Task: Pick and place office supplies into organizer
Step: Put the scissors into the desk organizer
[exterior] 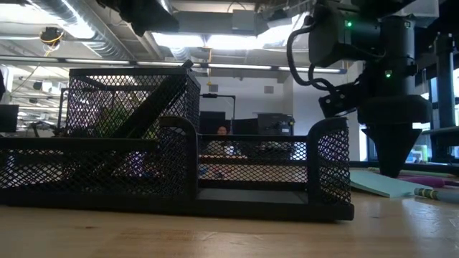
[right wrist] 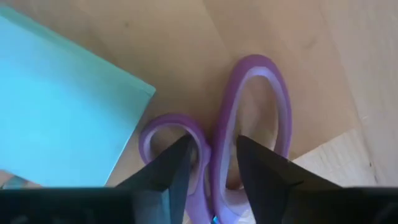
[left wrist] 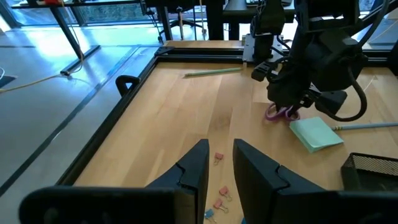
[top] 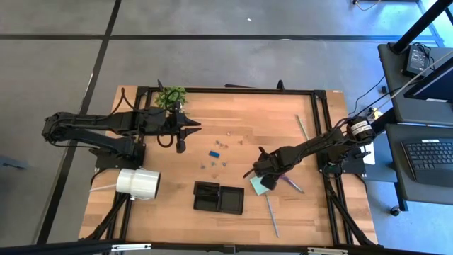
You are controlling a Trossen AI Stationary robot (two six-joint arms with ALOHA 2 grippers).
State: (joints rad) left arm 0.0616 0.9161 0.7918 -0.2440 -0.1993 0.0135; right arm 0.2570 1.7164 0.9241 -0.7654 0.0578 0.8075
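Observation:
The purple-handled scissors (right wrist: 249, 93) lie flat on the wooden table beside the pale green sticky-note pad (right wrist: 62, 106). My right gripper (right wrist: 211, 162) points straight down over their handles and is partly open; it also shows in the high view (top: 259, 170). The black mesh organizer (top: 219, 198) stands near the table's front edge. My left gripper (left wrist: 221, 162) hovers above the table's far left part, its fingers a narrow gap apart with nothing between them. Small clips (left wrist: 219, 193) lie below it. My right gripper comes from above, pointing down, onto the scissors' handles where the two finger loops meet (right wrist: 214, 149). One fingertip (right wrist: 177, 165) stands in the small loop and the other in the large loop, with the loops' inner rims between them. The scissors lie flat on the table.
A big white roll (top: 138, 183) lies at the left front and a small green plant (top: 172, 97) stands at the far edge. A slim grey stick (top: 272, 216) lies right of the organizer, a thin pen (top: 303, 127) at the far right, and clips (top: 214, 157) mid-table.

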